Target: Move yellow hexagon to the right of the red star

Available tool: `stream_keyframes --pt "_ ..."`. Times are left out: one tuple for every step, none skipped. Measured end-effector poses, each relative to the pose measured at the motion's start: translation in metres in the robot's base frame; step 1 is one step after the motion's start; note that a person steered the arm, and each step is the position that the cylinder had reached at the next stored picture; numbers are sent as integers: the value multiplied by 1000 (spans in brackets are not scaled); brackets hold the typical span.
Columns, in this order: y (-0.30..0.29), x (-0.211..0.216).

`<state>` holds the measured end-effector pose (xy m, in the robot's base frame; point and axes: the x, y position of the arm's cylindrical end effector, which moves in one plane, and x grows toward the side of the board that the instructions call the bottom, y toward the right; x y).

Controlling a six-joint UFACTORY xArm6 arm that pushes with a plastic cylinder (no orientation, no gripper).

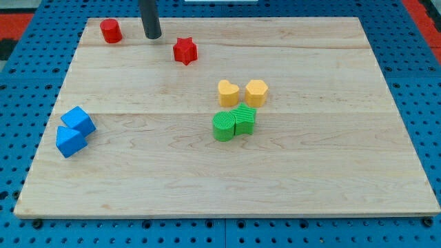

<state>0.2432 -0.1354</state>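
The yellow hexagon [256, 92] sits near the board's middle, close to a yellow heart-shaped block [228, 92] on its left. The red star [185, 51] lies toward the view's top left, well up and left of the hexagon. My tip [152, 36] stands near the top edge, just left of the red star and right of a red cylinder [110, 31]. It touches no block.
Two green blocks [224, 127] [244, 119] sit together just below the yellow pair. Two blue blocks [80, 121] [70, 141] sit close together at the view's left edge. The wooden board [331, 172] rests on a blue pegboard.
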Motion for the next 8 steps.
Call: stream_keyframes --pt "-1 -1" --pt "49 24" --pt "85 54" --pt "108 70" --pt "132 47" --pt "185 59" --pt "214 86" --pt "241 127"
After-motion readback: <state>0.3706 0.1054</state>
